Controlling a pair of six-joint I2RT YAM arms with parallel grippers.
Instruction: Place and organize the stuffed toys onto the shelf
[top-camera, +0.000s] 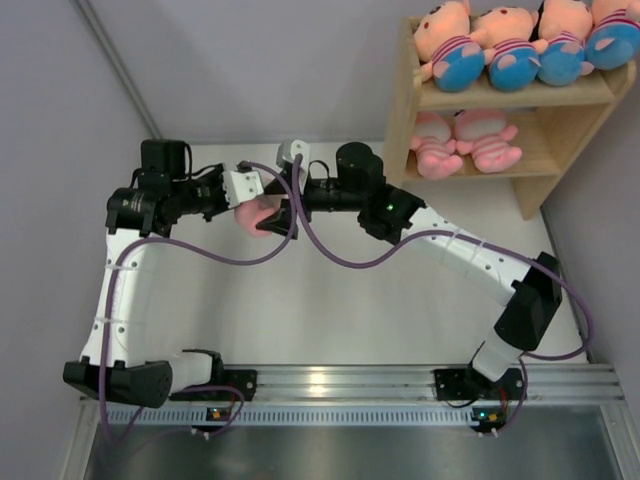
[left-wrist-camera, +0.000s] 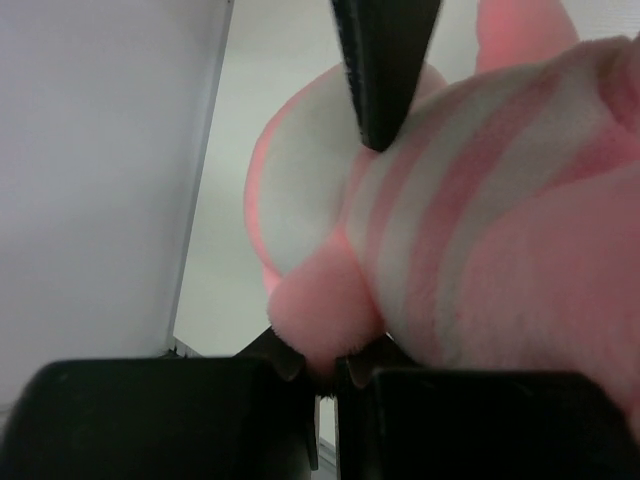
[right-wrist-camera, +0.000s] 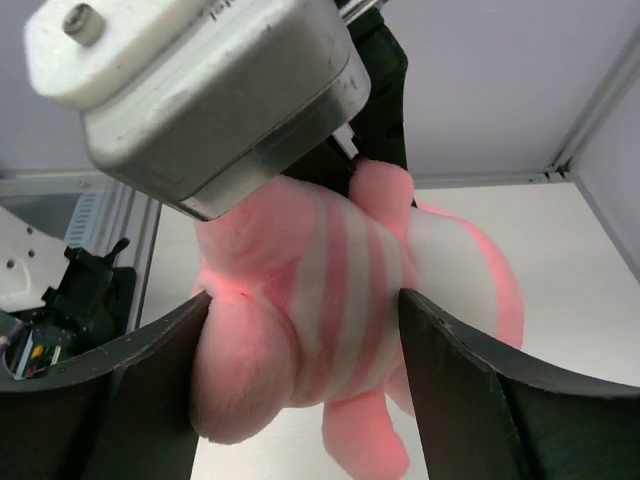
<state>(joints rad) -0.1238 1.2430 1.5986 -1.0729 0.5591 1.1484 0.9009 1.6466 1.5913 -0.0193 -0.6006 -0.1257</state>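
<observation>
1. The right hand (right-wrist-camera: 303, 300) clasps the body of the pink striped toy (right-wrist-camera: 320, 270), touching both flanks. The left hand (left-wrist-camera: 325, 368) is narrow and pinches one limb.
2. This looks like a handover above the bench (top-camera: 330, 310). The left should let go, then the right releases the toy onto the middle of the bench.
3. The lower tier has open room beside two pink toys (top-camera: 465, 140).

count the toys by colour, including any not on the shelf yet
peach and blue toys: 4, top of the shelf
pink toys: 3, 2 on the lower tier, 1 held
total: 7
</observation>
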